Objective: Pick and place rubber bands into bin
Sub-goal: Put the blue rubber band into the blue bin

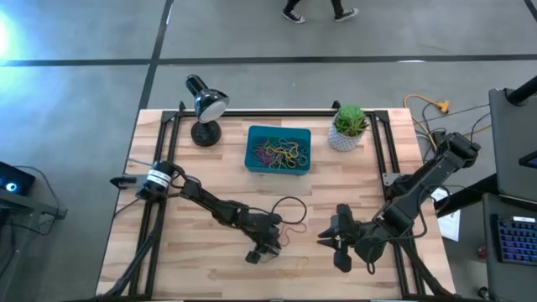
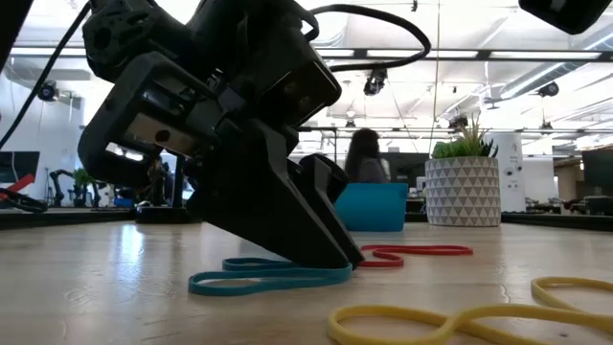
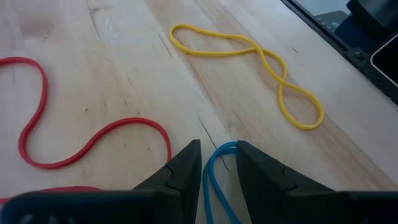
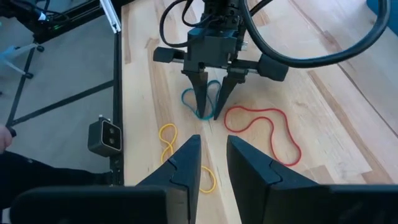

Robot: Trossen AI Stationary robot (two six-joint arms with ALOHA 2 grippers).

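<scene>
A blue rubber band [image 3: 214, 180] lies flat on the wooden table, with a red band [image 3: 37, 124] and a yellow band [image 3: 261, 62] beside it. My left gripper [image 3: 219, 158] slants down onto the table, open, with the blue band's looped end between its fingers. To its right, my right gripper [image 4: 214, 155] hangs above the table, open only a little. At the table's far side stands the teal bin [image 1: 250, 151], which holds several coloured bands [image 1: 279, 151]. My left gripper comes down at a slant, and its fingertips [image 2: 340, 257] stand at the table surface on either side of the blue band's looped end [image 3: 219, 148]. The band lies flat and slack on the wood. Whether the fingers touch the band I cannot tell.
A black desk lamp [image 1: 205, 105] stands left of the bin and a white plant pot [image 1: 348, 130] right of it. A black cable [image 1: 289, 210] loops over the table behind my left gripper. A person [image 2: 364, 158] shows in the room beyond.
</scene>
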